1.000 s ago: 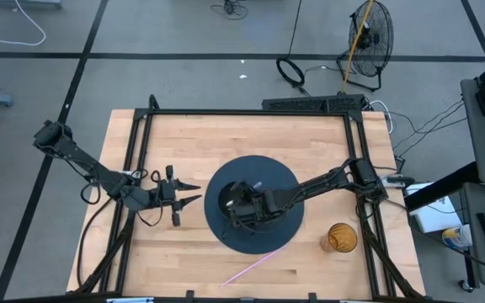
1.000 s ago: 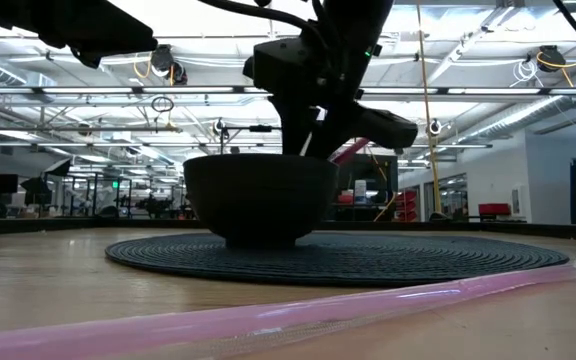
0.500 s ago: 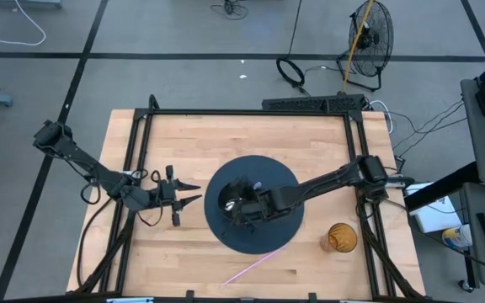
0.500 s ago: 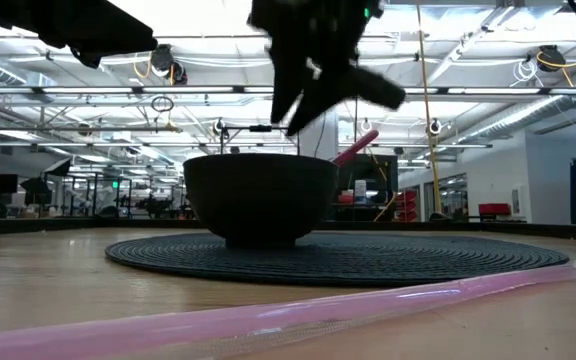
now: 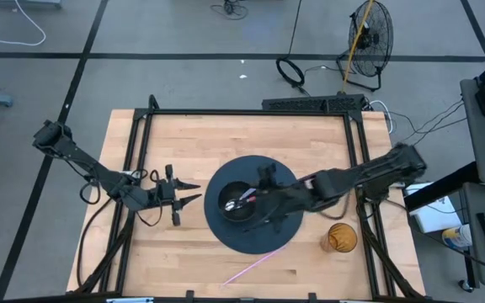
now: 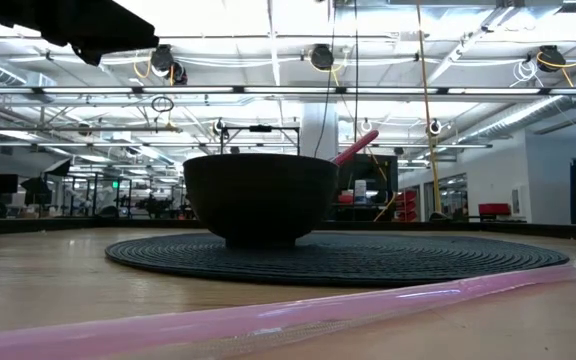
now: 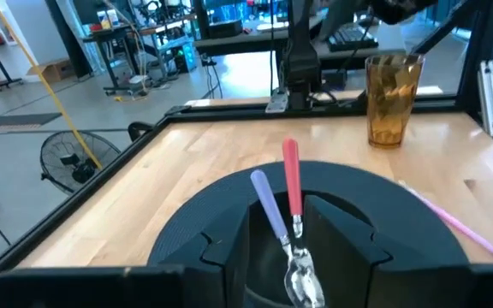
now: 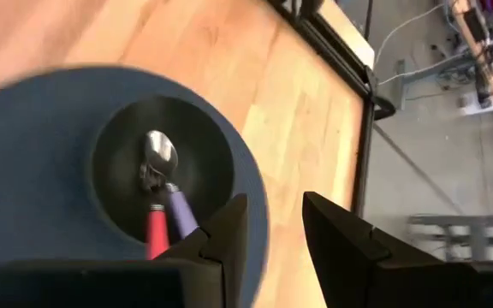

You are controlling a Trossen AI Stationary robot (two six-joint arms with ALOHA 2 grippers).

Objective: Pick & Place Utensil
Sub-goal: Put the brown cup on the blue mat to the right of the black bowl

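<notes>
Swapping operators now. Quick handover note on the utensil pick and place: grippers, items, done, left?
Right gripper: open, empty, over the mat's right side beside the bowl.
Left gripper: open, empty, waiting left of the mat.
Red-handled utensil and purple-handled utensil: both in the bowl, handles leaning on the rim.
Pink straw lies on the table at the front; amber cup stands right of the mat.
Done: two utensils placed.
Left: possibly the straw.

Two dark jointed arms, black cabling along links; claw fingers black, angular, apparently matte.
</notes>
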